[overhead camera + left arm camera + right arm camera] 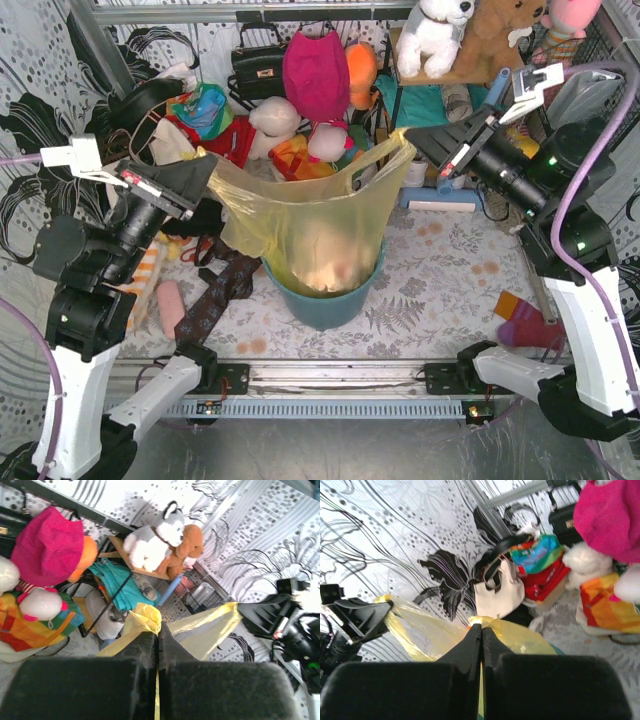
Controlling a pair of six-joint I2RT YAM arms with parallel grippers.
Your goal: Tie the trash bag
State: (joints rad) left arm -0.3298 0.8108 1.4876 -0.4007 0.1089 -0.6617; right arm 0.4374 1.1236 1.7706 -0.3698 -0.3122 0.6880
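The yellow-green translucent trash bag [310, 215] hangs in the teal-blue bin [325, 300], with white crumpled paper showing through. Its top is stretched wide between both grippers. My left gripper [208, 163] is shut on the bag's left corner, which also shows in the left wrist view [147, 620] at my closed gripper [159, 630]. My right gripper [412, 142] is shut on the bag's right corner, which shows in the right wrist view [517, 636] at the closed gripper [481, 628]. Both grippers hold the bag above the bin rim.
Stuffed toys, a pink hat [315, 75], a black handbag [258, 62] and a small shelf [455, 75] crowd the back. Cloth items [215, 295] lie left of the bin. A striped sock [525, 320] lies at the right.
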